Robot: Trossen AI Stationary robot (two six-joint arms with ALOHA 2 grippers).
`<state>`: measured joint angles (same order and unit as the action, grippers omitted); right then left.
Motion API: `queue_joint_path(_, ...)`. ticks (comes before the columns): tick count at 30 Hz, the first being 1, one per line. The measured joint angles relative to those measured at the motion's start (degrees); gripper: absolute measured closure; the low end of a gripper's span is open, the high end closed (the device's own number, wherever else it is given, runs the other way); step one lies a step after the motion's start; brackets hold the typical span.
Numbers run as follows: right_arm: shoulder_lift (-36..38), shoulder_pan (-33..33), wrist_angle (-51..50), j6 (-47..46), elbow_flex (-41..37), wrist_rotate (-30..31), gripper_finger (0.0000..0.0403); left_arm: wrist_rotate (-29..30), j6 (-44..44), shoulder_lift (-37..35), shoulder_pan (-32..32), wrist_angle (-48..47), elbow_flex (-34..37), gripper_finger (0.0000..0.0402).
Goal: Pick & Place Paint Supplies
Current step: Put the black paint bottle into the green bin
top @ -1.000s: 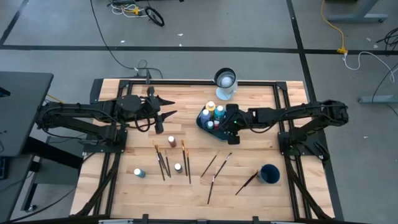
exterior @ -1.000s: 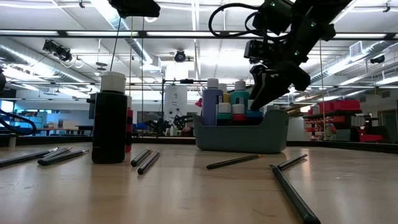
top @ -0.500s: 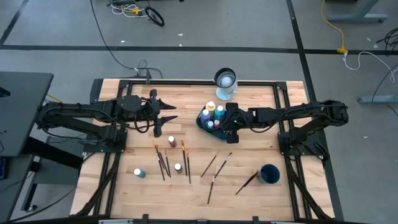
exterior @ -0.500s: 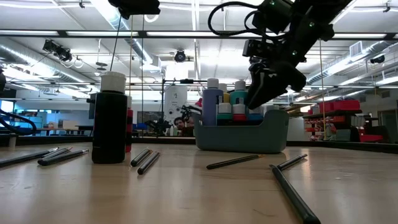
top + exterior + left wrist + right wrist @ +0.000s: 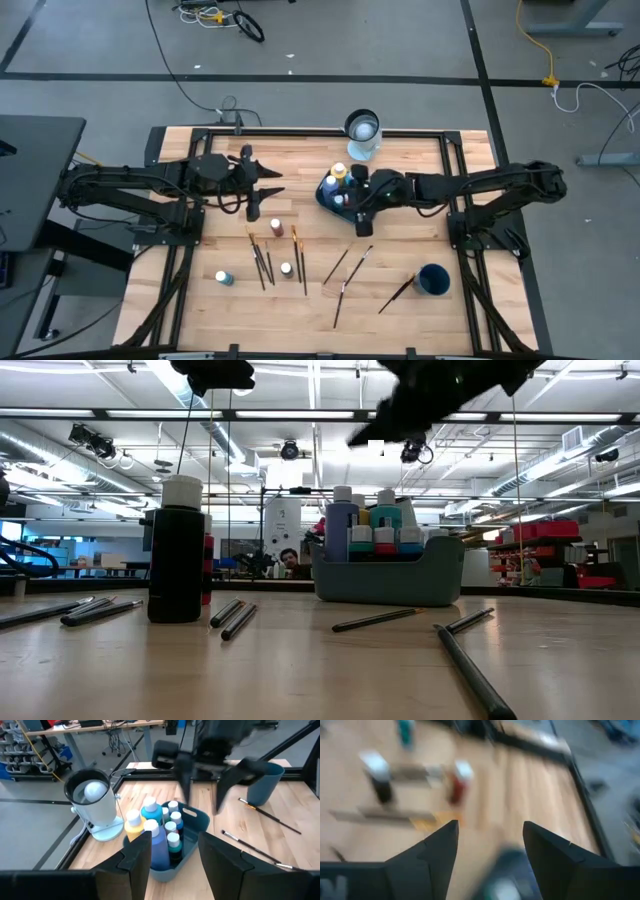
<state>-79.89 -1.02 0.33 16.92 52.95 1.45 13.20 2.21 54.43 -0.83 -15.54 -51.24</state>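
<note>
Paint bottles (image 5: 343, 184): a cluster stands upright in the blue caddy (image 5: 326, 192) near the far middle of the surface (image 5: 400, 250). Loose bottles remain near the front left: one dark-bodied (image 5: 252, 203), one red (image 5: 276, 227), one teal. Brushes (image 5: 263, 262) lie scattered flat across the front.

Change: a second ago the right tool (image 5: 362, 208) sat low in the caddy among the bottles; it is now lifted clear, fingers spread and empty. Judgement: a bottle has just been dropped off, and the loose items are next.

Left tool (image 5: 268, 182): hovers left of the caddy, fingers apart, holding nothing.

Also present: clear jar (image 5: 362, 133) behind the caddy; dark blue cup (image 5: 433, 278) at front right.
</note>
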Motion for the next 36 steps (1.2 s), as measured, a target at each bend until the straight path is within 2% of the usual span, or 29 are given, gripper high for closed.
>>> queue_joint_path(4,-1.88,0.04,8.42,-1.88,-0.07,-11.63,0.0181,0.12,0.0,0.02,-0.01,-0.57,0.0,0.0231)
queue_joint_path(7,-4.25,0.55,15.89,-5.02,0.0,-16.33,0.0181,0.1,-0.37,0.02,-0.01,-0.58,0.0,0.0231)
queue_joint_path(13,-11.81,2.9,28.74,-7.96,0.04,-17.45,0.0182,-0.84,-2.03,0.02,0.01,-2.46,0.02,0.0231)
queue_joint_path(16,-16.94,3.84,34.49,-9.3,0.0,-17.46,0.0182,-0.48,-5.06,-0.26,0.24,-0.34,0.02,0.0231)
queue_joint_path(19,-22.29,4.34,40.16,-12.99,1.11,-17.5,0.0182,1.02,-2.75,-1.39,0.71,3.12,0.02,0.0231)
queue_joint_path(22,-26.78,4.79,40.08,-15.03,4.85,-18.24,0.0182,2.73,-0.62,-1.68,0.75,6.0,0.0,0.0231)
queue_joint_path(27,-33.02,6.69,34.58,-15.06,12.86,-21.99,0.0182,2.05,-1.82,-1.63,0.75,5.76,0.02,0.0231)
queue_joint_path(33,-39.76,9.38,30.34,-15.02,20.93,-21.02,0.0182,0.61,-3.09,-1.44,0.94,4.56,0.02,0.0231)
queue_joint_path(36,-43.25,10.54,30.1,-14.89,23.3,-16.09,0.0182,0.58,-3.77,-1.44,1.11,4.54,0.02,0.0231)
